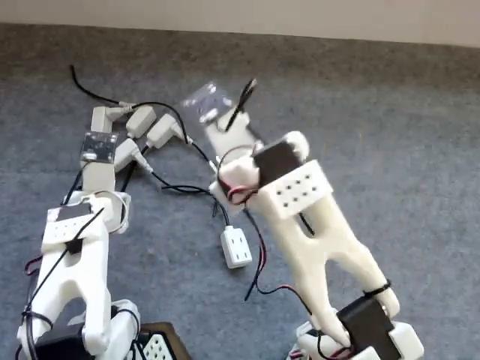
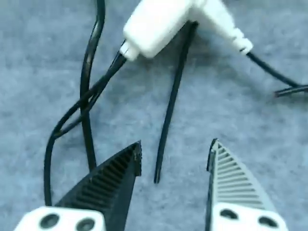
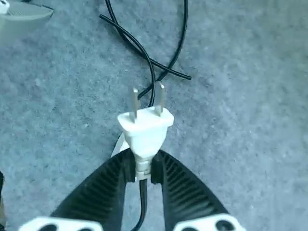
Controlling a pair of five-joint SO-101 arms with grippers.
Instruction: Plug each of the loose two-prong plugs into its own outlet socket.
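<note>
A: The right tool [image 3: 144,159] was clamped on the plug [image 3: 144,127] at its neck, prongs pointing straight ahead.

B: And the outlet socket [image 1: 236,247]?

A: It lay on the carpet [image 1: 420,150] beside the right arm [image 1: 315,232]. The left tool [image 2: 175,143] stood partly open over cords [image 2: 168,110], farther off.

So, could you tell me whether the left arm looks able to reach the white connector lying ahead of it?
Probably yes. The jaws of the left arm stand open, and the white connector lies on the carpet just ahead with only loose black cords between; a cord could get caught in the grasp.
</note>
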